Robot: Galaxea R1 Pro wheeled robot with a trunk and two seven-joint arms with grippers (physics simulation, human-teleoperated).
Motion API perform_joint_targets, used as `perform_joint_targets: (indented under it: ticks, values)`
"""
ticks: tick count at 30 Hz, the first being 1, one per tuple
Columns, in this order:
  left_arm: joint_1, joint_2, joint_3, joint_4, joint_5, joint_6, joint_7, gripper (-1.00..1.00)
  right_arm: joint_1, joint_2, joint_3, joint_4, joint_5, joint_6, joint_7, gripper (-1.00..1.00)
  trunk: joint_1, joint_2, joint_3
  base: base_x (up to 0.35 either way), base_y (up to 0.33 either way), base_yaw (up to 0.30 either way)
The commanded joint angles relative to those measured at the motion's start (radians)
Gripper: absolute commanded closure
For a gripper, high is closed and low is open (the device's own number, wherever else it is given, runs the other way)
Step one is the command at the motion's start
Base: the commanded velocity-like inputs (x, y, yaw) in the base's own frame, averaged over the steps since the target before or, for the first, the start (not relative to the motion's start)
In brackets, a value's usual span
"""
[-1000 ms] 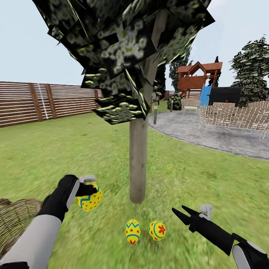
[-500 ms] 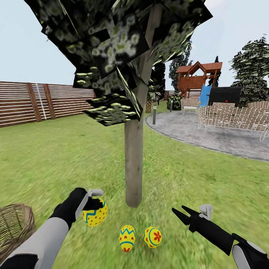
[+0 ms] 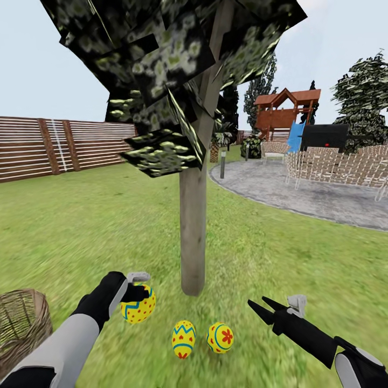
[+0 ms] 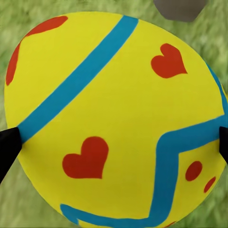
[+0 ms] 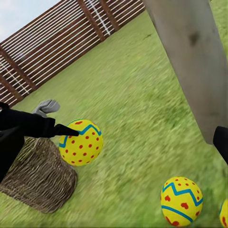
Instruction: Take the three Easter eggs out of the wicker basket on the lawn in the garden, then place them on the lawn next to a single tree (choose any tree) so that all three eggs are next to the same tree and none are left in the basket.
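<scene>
A garden lawn with a slim tree close ahead, its pale trunk rising from the grass. Two yellow painted eggs lie on the grass near its foot: one with a blue zigzag, one with a red flower, just beside each other. The left pincer is closed on a third egg, yellow with red spots, held low above the grass to the left of the pair; in the left wrist view the black fingertips press against its sides. The right pincer hangs low to the right of the eggs, its jaws spread and holding nothing. The wicker basket sits at the far left; its inside cannot be seen.

The last step looks close: setting this egg down by the tree. The risk is letting go while the egg is off the ground, so that it drops and rolls, knocks the two others, or settles away from the trunk. The egg is round and smooth, so it may also slip sideways as the jaws part.
</scene>
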Motion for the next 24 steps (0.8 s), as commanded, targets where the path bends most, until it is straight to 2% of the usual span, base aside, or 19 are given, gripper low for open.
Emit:
perform_joint_targets:
  ticks: [1, 14, 24]
  values:
    - [0.0, 0.001, -0.003, -0.001, 0.003, 0.002, -0.001, 1.0, -0.001, 0.0, -0.001, 0.0, -0.007, 0.007, 0.001, -1.0, 0.004, -0.008, -0.004, 0.0, 0.0, 0.0]
    - [0.0, 0.001, -0.007, -0.001, 0.003, -0.05, -0.001, 1.0, -0.001, 0.0, 0.0, 0.0, -0.006, 0.007, -0.004, -1.0, 0.013, -0.018, -0.054, 0.0, 0.0, 0.0]
    - [0.0, 0.001, -0.008, 0.0, 0.002, -0.129, -0.001, 1.0, -0.001, 0.0, -0.001, 0.0, -0.009, 0.007, -0.004, -1.0, 0.018, -0.02, -0.092, 0.0, 0.0, 0.0]
